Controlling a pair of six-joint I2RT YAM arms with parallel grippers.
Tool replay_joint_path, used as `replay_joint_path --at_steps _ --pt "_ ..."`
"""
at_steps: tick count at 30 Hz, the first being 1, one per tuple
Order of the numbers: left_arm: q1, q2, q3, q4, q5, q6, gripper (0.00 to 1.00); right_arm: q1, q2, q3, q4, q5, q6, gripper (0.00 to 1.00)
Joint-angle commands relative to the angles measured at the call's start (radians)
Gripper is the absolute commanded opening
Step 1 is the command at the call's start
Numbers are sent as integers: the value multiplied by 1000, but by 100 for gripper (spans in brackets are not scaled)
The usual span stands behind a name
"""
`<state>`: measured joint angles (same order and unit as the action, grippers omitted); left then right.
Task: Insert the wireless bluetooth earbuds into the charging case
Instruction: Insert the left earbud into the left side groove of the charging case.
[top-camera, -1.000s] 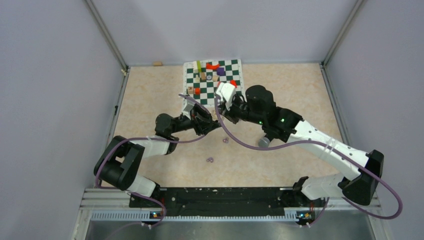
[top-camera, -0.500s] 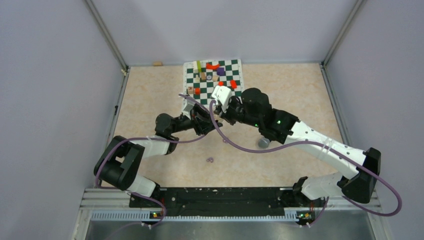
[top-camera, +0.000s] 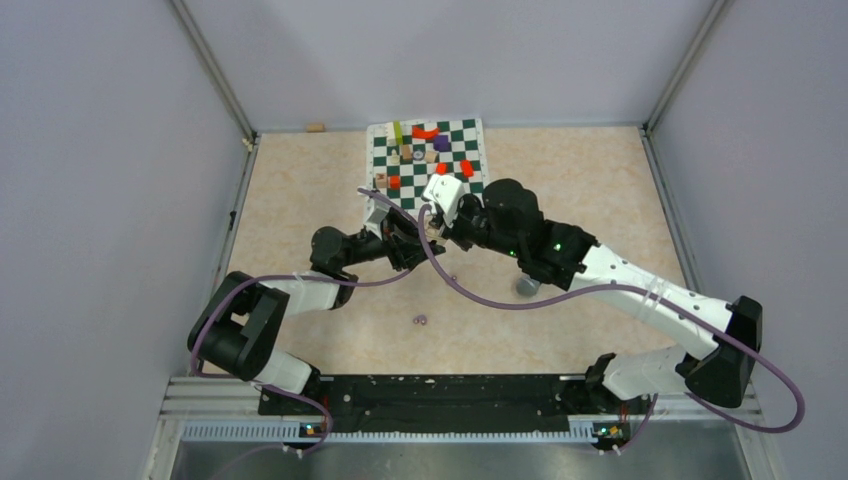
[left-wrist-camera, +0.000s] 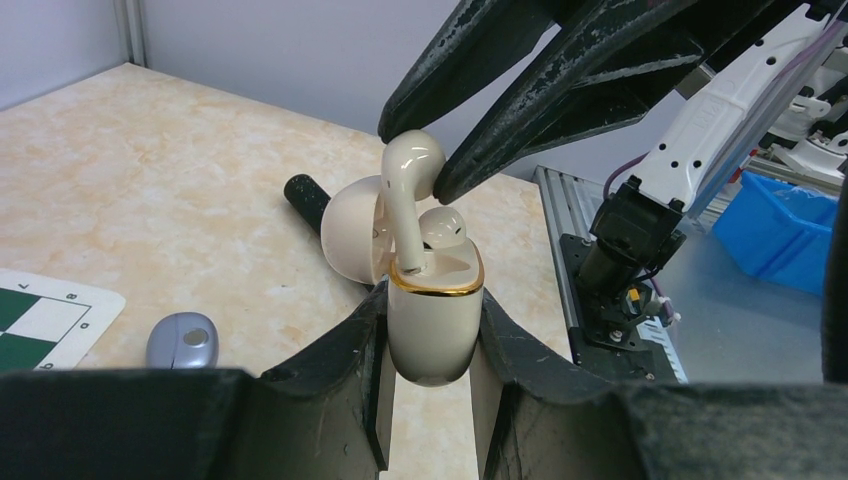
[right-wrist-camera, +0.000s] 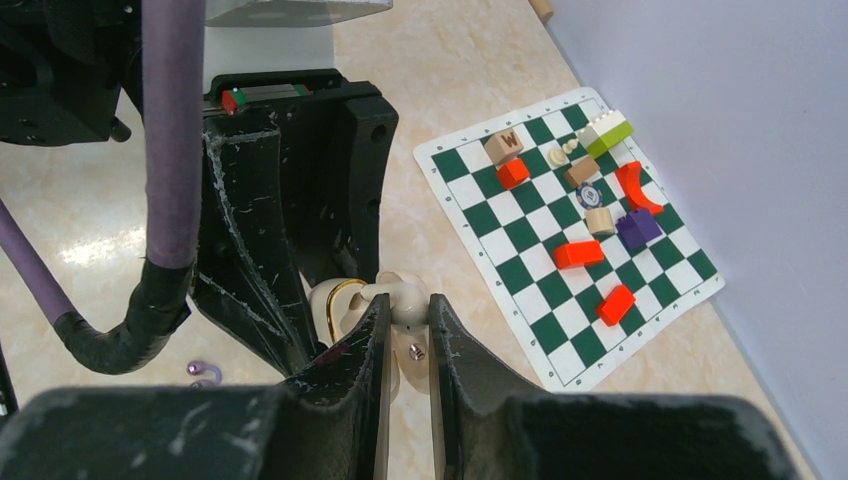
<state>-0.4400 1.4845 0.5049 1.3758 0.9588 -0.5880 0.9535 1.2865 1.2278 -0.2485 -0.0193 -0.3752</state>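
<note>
1 blk rod — behind case

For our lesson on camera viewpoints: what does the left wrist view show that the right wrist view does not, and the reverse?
Only the left wrist view shows a second earbud already seated in the charging case and a grey oval object. Only the right wrist view shows coloured blocks on the chess mat and a small purple piece. Both show the right tool pinching a cream earbud over the case, which the left tool grips.
</note>
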Motion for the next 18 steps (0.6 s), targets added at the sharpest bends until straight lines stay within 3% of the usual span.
replay_joint_path --at_steps 1,18 --pt "3 -6 27 39 -13 17 0 12 -45 -8 22 -5 -9 6" --pt "4 -8 25 49 -8 17 0 12 -31 -15 29 -8 -5 6"
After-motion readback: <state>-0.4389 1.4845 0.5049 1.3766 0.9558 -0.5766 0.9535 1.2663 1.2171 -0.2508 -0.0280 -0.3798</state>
